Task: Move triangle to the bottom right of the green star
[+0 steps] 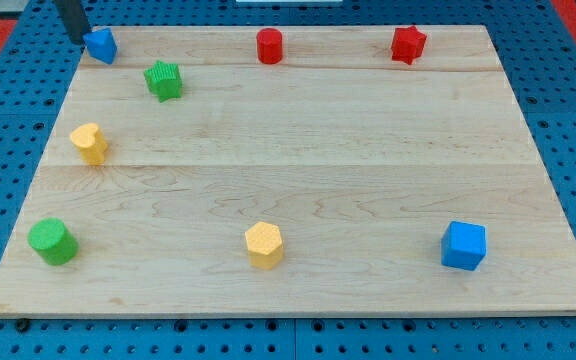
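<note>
The blue triangle (101, 45) lies at the top left corner of the wooden board (298, 170). The green star (164, 80) sits a little to the lower right of it. My tip (78, 38) comes down from the view's top left and rests just left of the blue triangle, close to or touching its left side. The triangle is up and to the left of the star.
A red cylinder (269, 46) and a red star (407, 44) stand along the top edge. A yellow heart (89, 143) is at the left. A green cylinder (52, 241), a yellow hexagon (264, 245) and a blue cube (464, 245) lie along the bottom.
</note>
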`<action>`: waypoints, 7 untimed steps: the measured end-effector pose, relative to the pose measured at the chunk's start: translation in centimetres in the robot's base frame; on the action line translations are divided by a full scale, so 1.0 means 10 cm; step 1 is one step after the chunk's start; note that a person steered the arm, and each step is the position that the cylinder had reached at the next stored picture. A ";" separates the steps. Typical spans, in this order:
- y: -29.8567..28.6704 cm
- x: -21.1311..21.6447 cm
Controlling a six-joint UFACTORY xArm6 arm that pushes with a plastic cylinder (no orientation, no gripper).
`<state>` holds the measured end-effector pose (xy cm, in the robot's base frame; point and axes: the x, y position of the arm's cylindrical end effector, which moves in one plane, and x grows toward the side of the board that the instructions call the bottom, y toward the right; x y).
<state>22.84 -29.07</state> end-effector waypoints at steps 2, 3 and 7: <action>0.74 0.09; 1.16 0.11; 1.72 0.45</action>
<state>27.31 -11.88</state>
